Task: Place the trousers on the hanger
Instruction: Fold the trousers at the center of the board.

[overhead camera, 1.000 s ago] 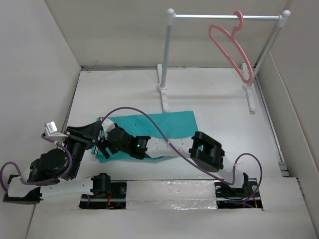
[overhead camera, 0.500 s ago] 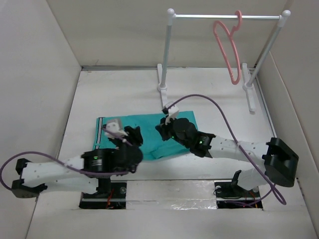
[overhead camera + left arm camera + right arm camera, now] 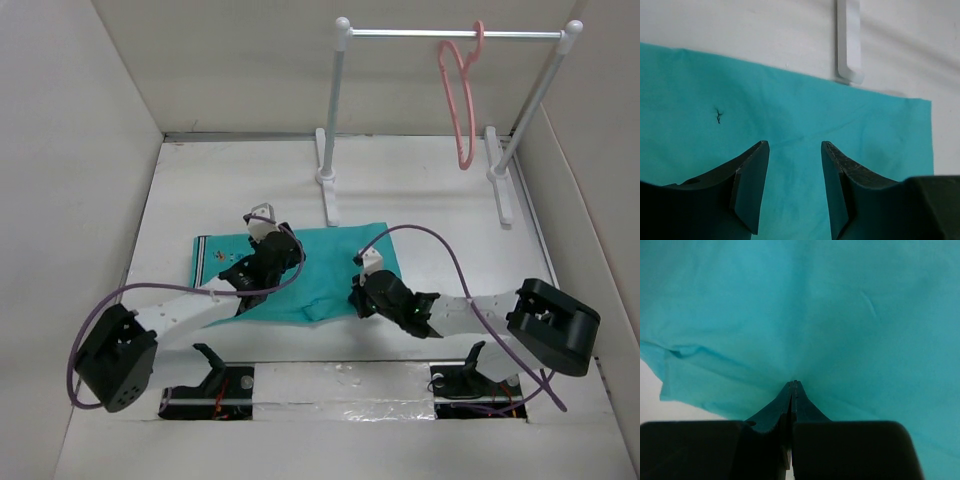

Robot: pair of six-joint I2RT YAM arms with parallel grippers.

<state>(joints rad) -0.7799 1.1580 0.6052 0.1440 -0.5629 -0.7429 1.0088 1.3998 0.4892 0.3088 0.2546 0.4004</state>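
Right fingers (image 3: 782, 407) meet at the trousers (image 3: 840, 315) (pinch unclear); left fingers (image 3: 747, 180) hover apart above. A shallow grip could slip on lifting.

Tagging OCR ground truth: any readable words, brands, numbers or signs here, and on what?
None readable in any view.
On the trousers: a small dark squiggle, not a letter, and a tiny unreadable print near the striped end.
On the striped waistband: tiny dark specks, too small to read.
On the hanger and the rail stand: no text visible.
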